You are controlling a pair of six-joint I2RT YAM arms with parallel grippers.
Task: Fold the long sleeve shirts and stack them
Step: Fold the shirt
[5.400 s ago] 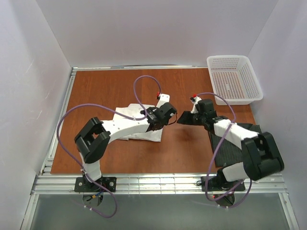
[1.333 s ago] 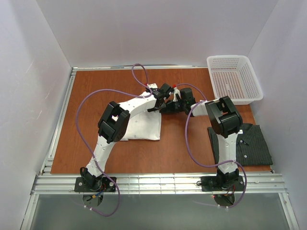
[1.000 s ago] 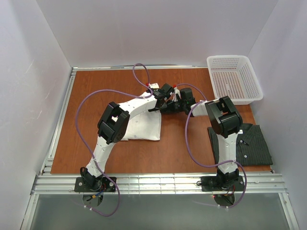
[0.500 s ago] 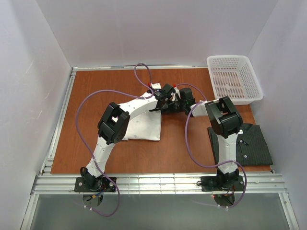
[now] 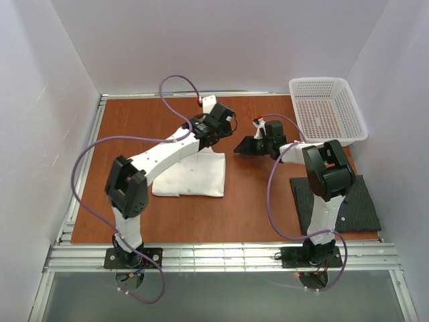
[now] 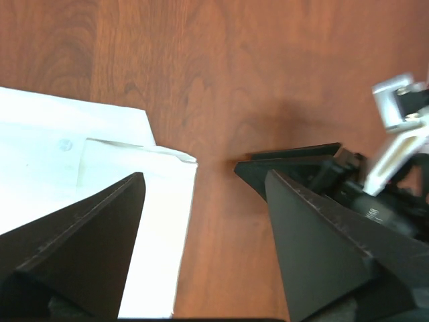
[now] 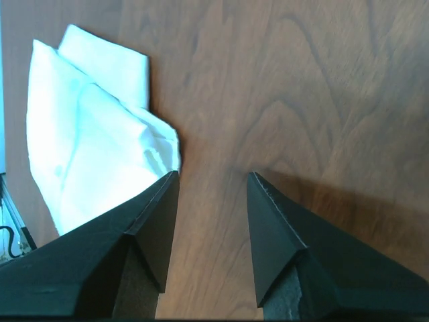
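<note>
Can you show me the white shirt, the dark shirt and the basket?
white shirt (image 5: 194,176), top view, middle of the folded cloth.
dark shirt (image 5: 365,204), top view, its right half.
basket (image 5: 328,111), top view, its bare mesh floor.

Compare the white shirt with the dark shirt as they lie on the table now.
Colour: the white shirt is plain white, the dark shirt charcoal.
Place: the white shirt lies left of centre, the dark shirt near the table's right edge.
Cover: the right arm hides the dark shirt's left part; the left arm crosses the white shirt's far left part.
Shared: both lie folded flat, apart, not yet stacked.
</note>
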